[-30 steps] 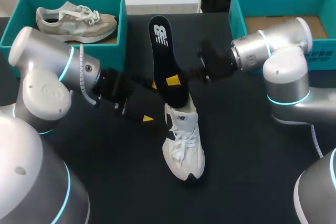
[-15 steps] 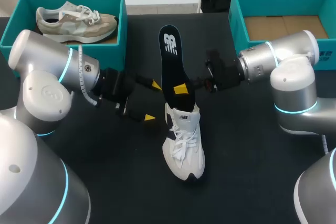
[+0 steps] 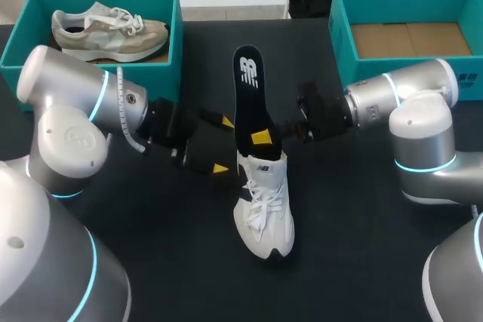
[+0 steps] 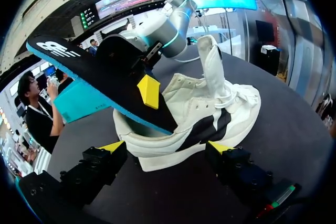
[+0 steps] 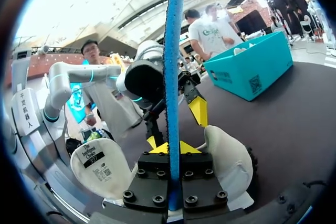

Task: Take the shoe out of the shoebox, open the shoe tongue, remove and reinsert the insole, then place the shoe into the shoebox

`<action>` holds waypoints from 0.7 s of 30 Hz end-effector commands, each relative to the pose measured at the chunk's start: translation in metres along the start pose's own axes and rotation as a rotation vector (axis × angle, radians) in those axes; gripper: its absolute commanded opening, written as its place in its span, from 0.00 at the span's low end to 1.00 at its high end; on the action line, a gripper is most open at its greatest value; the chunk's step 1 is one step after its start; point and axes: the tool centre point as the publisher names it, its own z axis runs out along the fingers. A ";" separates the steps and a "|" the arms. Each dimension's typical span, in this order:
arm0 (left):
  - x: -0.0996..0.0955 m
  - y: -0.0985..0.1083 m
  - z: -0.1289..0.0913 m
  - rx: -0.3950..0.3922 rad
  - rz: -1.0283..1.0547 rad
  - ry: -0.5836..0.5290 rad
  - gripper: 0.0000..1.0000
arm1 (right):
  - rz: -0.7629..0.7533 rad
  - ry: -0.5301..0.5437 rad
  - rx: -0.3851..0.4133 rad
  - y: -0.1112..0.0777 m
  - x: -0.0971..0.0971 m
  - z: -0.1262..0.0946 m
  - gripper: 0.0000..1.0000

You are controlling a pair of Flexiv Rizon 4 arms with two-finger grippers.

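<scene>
A white shoe (image 3: pixel 263 205) stands on the black table, toe toward me. The black insole (image 3: pixel 249 99) with a blue underside rises steeply from its opening, lower end at the collar. My right gripper (image 3: pixel 264 138) is shut on the insole's lower part. In the right wrist view the insole (image 5: pixel 172 66) runs edge-on up from between that gripper's (image 5: pixel 173 148) tips, with the shoe's tongue (image 5: pixel 105 167) beside it. My left gripper (image 3: pixel 223 145) is open just left of the heel. In the left wrist view it (image 4: pixel 167 148) frames the shoe (image 4: pixel 210 116) without touching, and the insole (image 4: pixel 100 72) slants above.
A teal box (image 3: pixel 175 28) at the back left holds a beige shoe (image 3: pixel 106 28). A second teal box (image 3: pixel 338 24) at the back right shows only its cardboard floor. Black tabletop lies open in front of the white shoe.
My right gripper has carried the insole to the right and down toward the shoe's opening, standing it more upright. My left gripper has edged slightly right, closer to the heel.
</scene>
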 end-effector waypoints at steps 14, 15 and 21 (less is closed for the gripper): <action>0.009 0.004 0.004 -0.002 -0.010 0.015 1.00 | 0.017 0.010 -0.007 0.025 0.000 -0.009 0.00; 0.009 0.004 0.004 -0.001 -0.010 0.016 1.00 | 0.020 0.012 -0.007 0.026 0.000 -0.009 0.00; 0.009 0.003 0.005 0.001 -0.005 0.025 1.00 | 0.066 0.023 -0.025 0.028 -0.003 -0.008 0.00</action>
